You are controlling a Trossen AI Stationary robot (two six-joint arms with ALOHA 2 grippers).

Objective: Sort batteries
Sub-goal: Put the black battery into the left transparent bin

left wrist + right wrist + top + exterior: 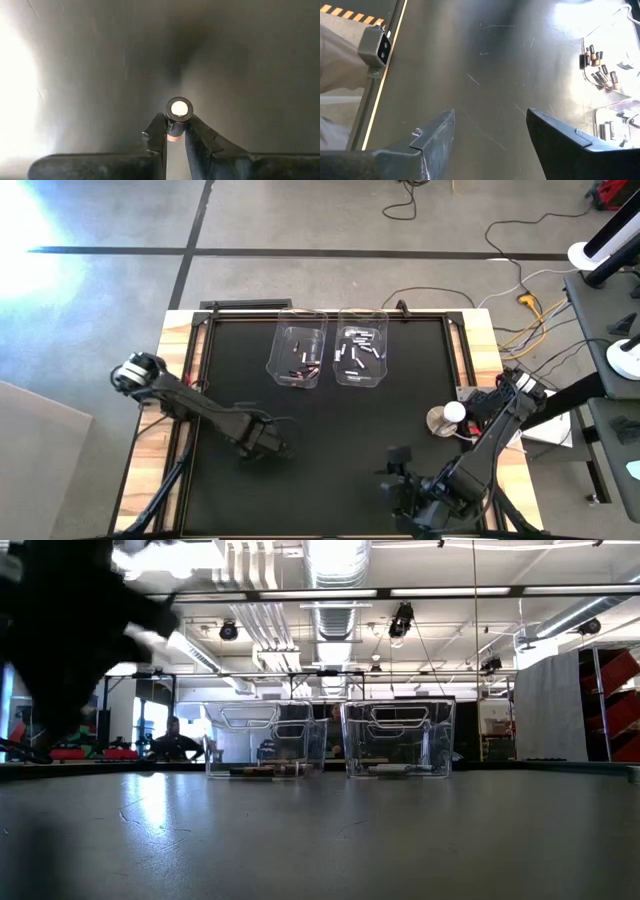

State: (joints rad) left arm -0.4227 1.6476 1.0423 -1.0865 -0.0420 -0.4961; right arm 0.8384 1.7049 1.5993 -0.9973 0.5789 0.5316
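Left gripper (268, 445), lower left of centre in the high view: your fingers (159, 134) are clamped on a dark battery (178, 111), its bright end facing the wrist camera. Likely held end-on so it can drop cleanly into a bin.

Upper centre: two clear bins side by side. Left bin (298, 348) holds dark batteries with red marks, right bin (362, 347) holds silvery ones. Your battery probably belongs in the left bin. Nothing lies on the black counter (330, 420) between gripper and bins.

Right gripper (405, 480), lower right: fingers (434, 140) spread wide, empty, waiting. A round disc (447, 417) with a white ball sits at the counter's right edge, well clear.
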